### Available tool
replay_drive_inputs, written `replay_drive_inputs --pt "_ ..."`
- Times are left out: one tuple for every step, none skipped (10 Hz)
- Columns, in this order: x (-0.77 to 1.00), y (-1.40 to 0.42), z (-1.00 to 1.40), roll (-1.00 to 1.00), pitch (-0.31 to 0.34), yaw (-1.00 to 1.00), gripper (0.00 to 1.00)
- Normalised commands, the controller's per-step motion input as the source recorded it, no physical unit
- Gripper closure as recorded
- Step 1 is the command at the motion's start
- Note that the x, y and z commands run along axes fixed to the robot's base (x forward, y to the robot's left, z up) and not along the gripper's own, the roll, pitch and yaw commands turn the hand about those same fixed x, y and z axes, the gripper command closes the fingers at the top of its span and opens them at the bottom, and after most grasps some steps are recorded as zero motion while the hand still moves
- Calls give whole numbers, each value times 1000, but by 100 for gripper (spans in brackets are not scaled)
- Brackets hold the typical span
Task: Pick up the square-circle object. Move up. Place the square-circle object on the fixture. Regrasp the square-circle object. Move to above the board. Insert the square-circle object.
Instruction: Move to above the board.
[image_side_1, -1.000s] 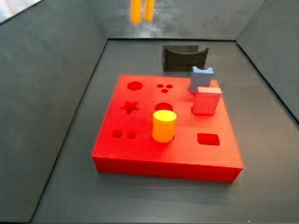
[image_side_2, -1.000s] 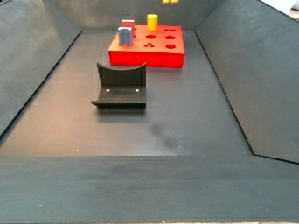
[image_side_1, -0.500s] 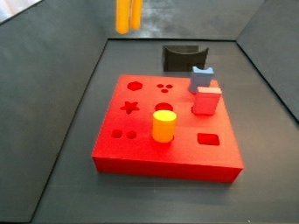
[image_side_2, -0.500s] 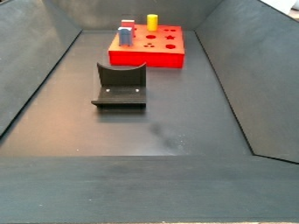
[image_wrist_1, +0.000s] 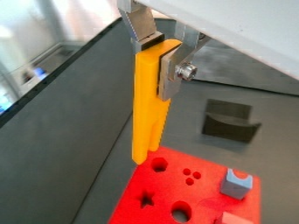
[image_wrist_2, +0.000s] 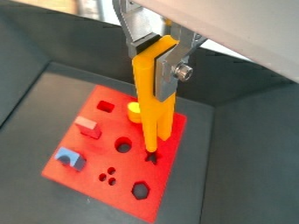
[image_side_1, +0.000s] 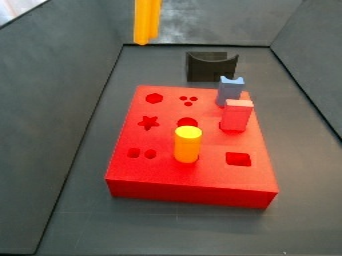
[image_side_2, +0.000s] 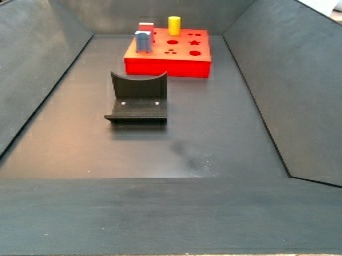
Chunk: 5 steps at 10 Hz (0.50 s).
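The square-circle object (image_wrist_1: 149, 101) is a long yellow-orange bar hanging upright, and my gripper (image_wrist_1: 159, 56) is shut on its upper end. In both wrist views its lower end hangs above the red board (image_wrist_2: 79, 164), with air between them; my gripper (image_wrist_2: 158, 54) sits high over the board. In a side view only the square-circle object (image_side_1: 146, 20) shows, at the top edge, beyond the far left of the board (image_side_1: 194, 176). The gripper itself is out of both side views. The dark fixture (image_side_1: 207, 66) stands behind the board, also seen as the fixture (image_side_2: 138, 97) and fixture (image_wrist_1: 233, 121).
On the board stand a short yellow cylinder (image_side_1: 187, 143), a blue notched peg (image_side_1: 233, 90) and a red block (image_side_1: 237, 114). Star, round, square and hexagon holes lie open in the board's top. Sloping dark walls (image_side_2: 267, 90) enclose the floor.
In a side view the bar has shifted left and come lower into the picture. Its tip no longer shows at the top edge of the other side view.
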Motion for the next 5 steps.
replay_drive_inputs --pt "-7 2 0 -198 -100 1000 100" --pt "-15 10 -3 -194 -125 1000 100" --pt "-30 9 -5 -186 -170 1000 100" --pt "-40 11 -2 -143 -169 796 100" --pt "-39 12 -7 -95 -147 535 100"
